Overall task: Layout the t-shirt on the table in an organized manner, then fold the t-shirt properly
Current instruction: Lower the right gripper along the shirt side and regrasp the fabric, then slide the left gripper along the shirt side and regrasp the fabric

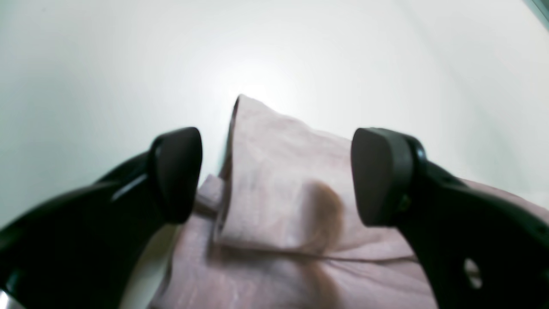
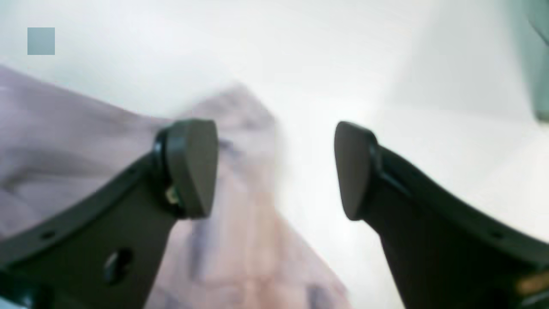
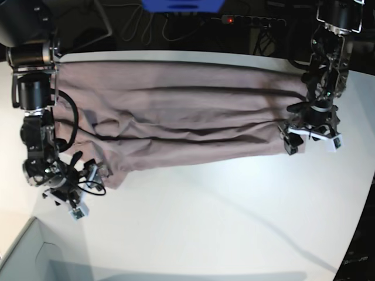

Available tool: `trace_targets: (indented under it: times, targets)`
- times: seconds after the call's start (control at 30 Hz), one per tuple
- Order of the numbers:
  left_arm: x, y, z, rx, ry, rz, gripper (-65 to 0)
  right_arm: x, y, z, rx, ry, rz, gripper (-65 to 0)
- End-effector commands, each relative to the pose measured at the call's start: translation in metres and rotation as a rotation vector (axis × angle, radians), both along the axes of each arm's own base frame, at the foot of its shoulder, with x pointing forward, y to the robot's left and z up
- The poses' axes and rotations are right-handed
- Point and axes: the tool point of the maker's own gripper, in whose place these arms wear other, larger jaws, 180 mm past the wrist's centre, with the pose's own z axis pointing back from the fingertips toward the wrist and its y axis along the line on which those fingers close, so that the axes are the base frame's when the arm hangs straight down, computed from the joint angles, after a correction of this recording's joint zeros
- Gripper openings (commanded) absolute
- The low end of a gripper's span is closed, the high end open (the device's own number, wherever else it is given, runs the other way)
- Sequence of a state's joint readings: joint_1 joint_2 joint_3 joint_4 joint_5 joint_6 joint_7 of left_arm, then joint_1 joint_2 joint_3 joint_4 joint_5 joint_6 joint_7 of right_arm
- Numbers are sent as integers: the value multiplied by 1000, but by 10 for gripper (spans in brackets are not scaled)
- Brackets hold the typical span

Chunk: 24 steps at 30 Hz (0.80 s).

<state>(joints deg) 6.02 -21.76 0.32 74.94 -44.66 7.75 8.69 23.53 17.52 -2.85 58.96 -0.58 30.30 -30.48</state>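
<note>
The t-shirt [image 3: 176, 117] lies stretched lengthwise across the far half of the white table [image 3: 222, 222], with long creases running along it. My left gripper [image 3: 291, 142] hangs over its right end, open. In the left wrist view its fingers [image 1: 176, 171] straddle a folded flap of the t-shirt [image 1: 274, 171] without touching it. My right gripper [image 3: 94, 174] is at the shirt's lower left corner, open. In the right wrist view the blurred cloth [image 2: 240, 206] lies below the right gripper [image 2: 274, 169], and nothing is pinched between its pads.
A pale grey-green box corner [image 3: 23, 257] sits at the front left. Cables and a power strip [image 3: 246, 20] run behind the table's far edge. The table's curved edge [image 3: 357, 234] falls away at the right.
</note>
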Motion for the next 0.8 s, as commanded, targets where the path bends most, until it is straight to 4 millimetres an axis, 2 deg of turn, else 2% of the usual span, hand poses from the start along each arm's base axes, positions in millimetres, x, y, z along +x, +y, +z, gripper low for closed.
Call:
trace_targets:
  times: [0.0, 0.13, 0.3, 0.57, 0.77]
  targets:
    - [9, 5, 15, 17, -51, 1, -126, 3, -9, 8, -3, -27, -19, -219]
    - [10, 6, 15, 18, -51, 3, -126, -15, -19, -10, -19, 17, -27, -220]
    - [11, 4, 15, 16, -52, 1, -126, -31, -34, -21, 21, 31, -101, -221]
    - [11, 5, 15, 19, -54, 0, -126, -48, -34, -36, 49, 63, -132, -222]
    - [12, 4, 16, 19, -55, -1, -126, -56, -24, -46, 69, 84, -127, -224]
